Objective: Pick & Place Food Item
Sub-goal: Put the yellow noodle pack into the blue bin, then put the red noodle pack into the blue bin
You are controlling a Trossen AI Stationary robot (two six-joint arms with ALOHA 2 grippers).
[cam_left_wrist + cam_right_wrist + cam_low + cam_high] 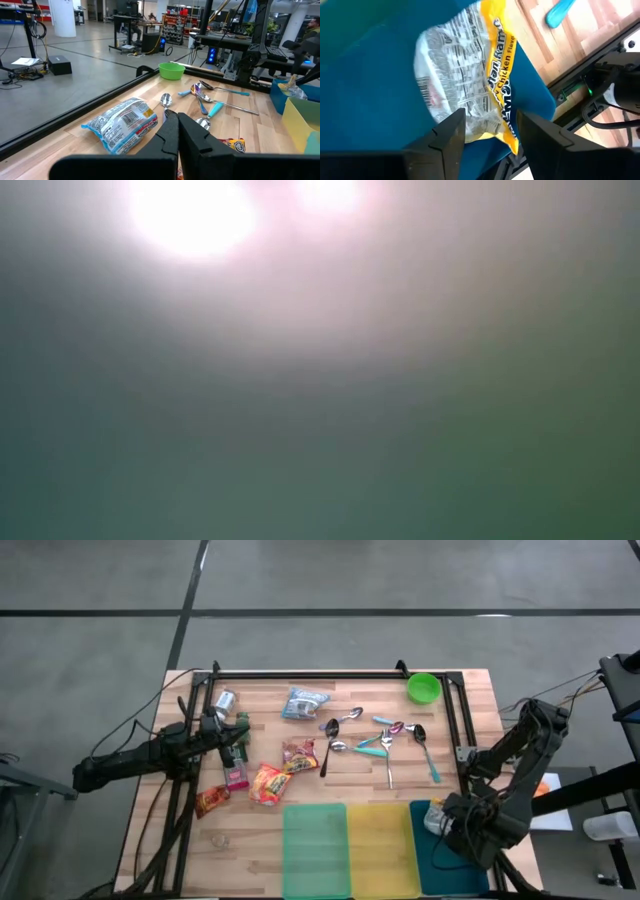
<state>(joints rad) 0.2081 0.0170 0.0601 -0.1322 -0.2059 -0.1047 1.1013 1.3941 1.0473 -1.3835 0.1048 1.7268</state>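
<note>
Lying crumpled in the blue bin (365, 75), the ramen pack (470, 75) is a white wrapper with grey print and a yellow band bearing dark lettering, part of which reads "Chicken". The right gripper (490, 131) hangs just over it, its fingers (447, 135) parted with a clear gap between them, one on each side of the pack's lower edge; they clamp nothing. From above, this gripper (447, 817) sits over the blue bin (430, 870) at the counter's (470, 700) right front corner, beside a yellow bin (383, 850) and a green bin (315, 850).

Over the counter's left side waits the left gripper (177, 131), fingers pressed together and empty. Ahead of it lie a white-and-blue packet (122, 125), several spoons (202, 95) and a green bowl (171, 70).
</note>
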